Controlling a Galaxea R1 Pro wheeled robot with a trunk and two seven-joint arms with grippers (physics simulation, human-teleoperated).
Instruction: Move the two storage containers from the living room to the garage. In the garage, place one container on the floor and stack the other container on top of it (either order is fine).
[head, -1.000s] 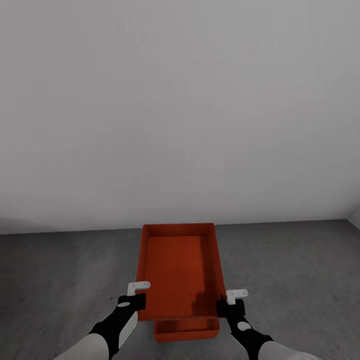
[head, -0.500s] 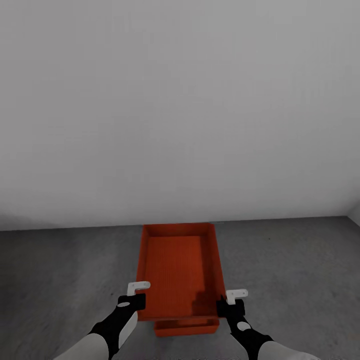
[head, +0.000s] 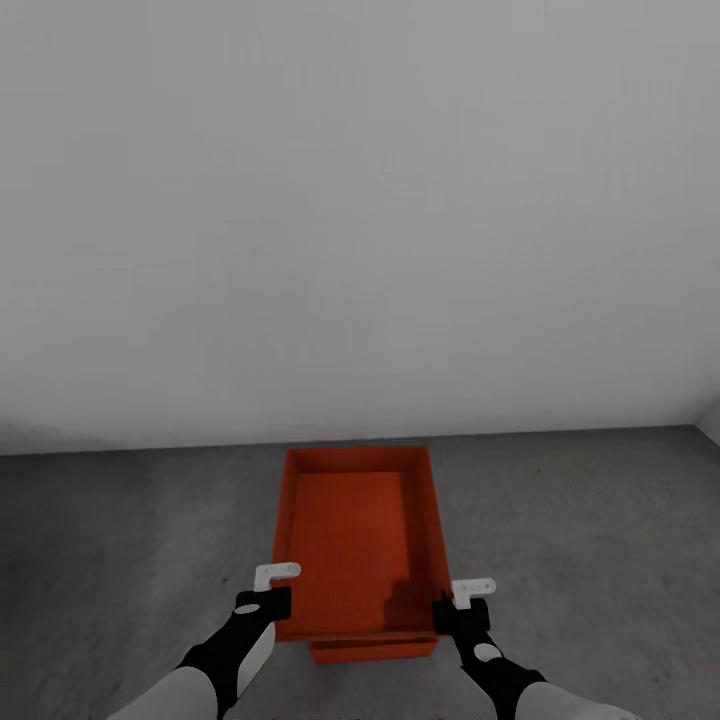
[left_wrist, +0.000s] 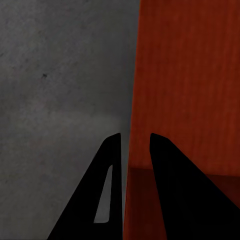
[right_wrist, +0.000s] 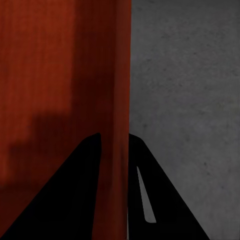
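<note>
Pale grey wall (head: 360, 200) fills the upper head view and meets the dark grey concrete floor (head: 120, 540) behind everything else. Left of the upper storage container (head: 352, 535), the left gripper (head: 272, 598) sits at the bin's near left corner; in the left wrist view its dark fingers (left_wrist: 112, 190) straddle the thin orange-red side wall, one finger outside over the concrete and one inside over the ribbed bottom, closed onto the wall. The upper storage container is an open-top orange-red bin, long axis pointing toward the wall, held level between both arms. Just under its near edge a strip of the lower storage container (head: 372, 650) shows, resting on the floor and nearly covered by the upper bin. Right of the upper bin, the right gripper (head: 452, 610) is at the near right corner; its fingers (right_wrist: 85, 195) likewise pinch the side wall, one each side.
</note>
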